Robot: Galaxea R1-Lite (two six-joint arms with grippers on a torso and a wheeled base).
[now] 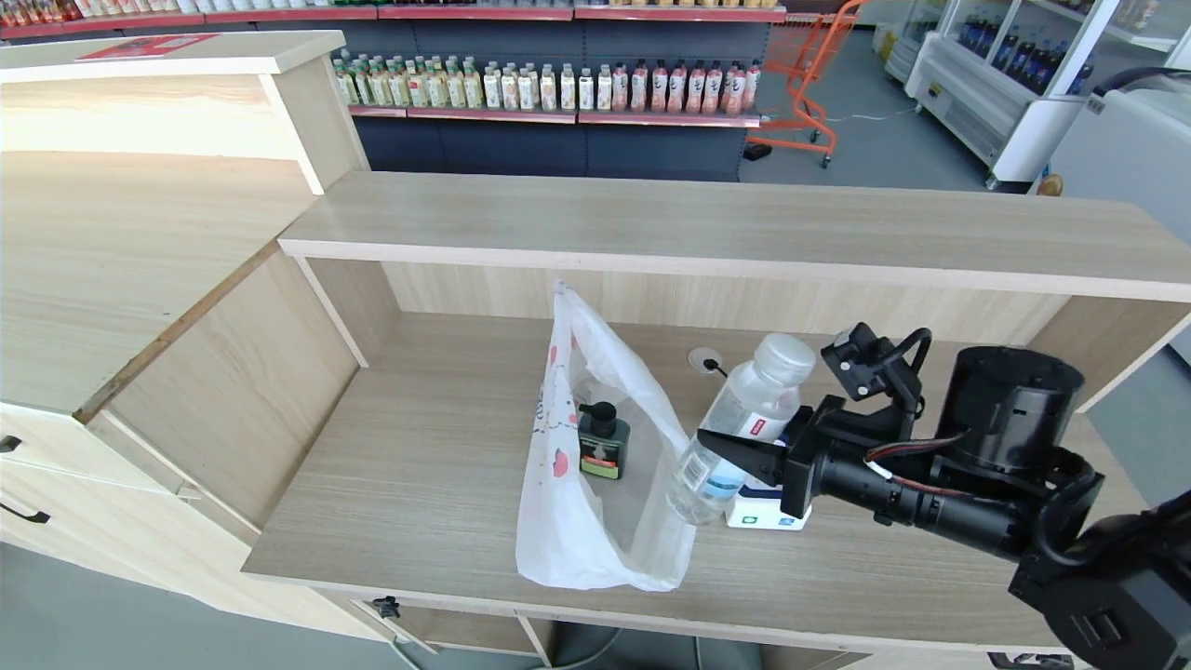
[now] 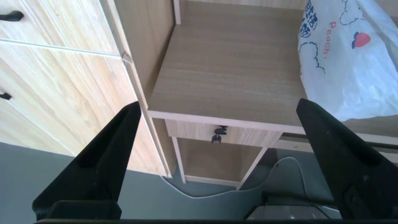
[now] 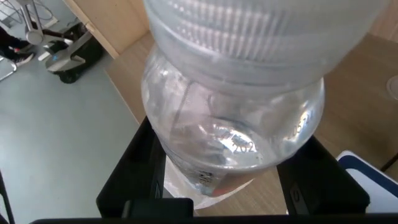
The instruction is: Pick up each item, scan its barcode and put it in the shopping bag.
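A clear water bottle [image 1: 744,423] with a white cap is held tilted above the counter, my right gripper [image 1: 735,447] shut on its middle. Seen close in the right wrist view, the bottle [image 3: 233,118] sits between the black fingers [image 3: 134,168]. Its lower end is at the rim of the white shopping bag [image 1: 577,484], which stands open on the counter with a dark green pump bottle [image 1: 603,442] inside. A white and blue box [image 1: 768,507] lies under the gripper. My left gripper [image 2: 217,162] hangs open higher than the counter, out past its front edge, off to the side of the bag [image 2: 348,56].
The work surface is a recessed wooden counter [image 1: 419,465] with a raised ledge [image 1: 744,228] behind and a cabinet wall [image 1: 233,391] on the left. A cable grommet [image 1: 704,359] sits at the back. Store shelves of bottles [image 1: 549,88] stand beyond.
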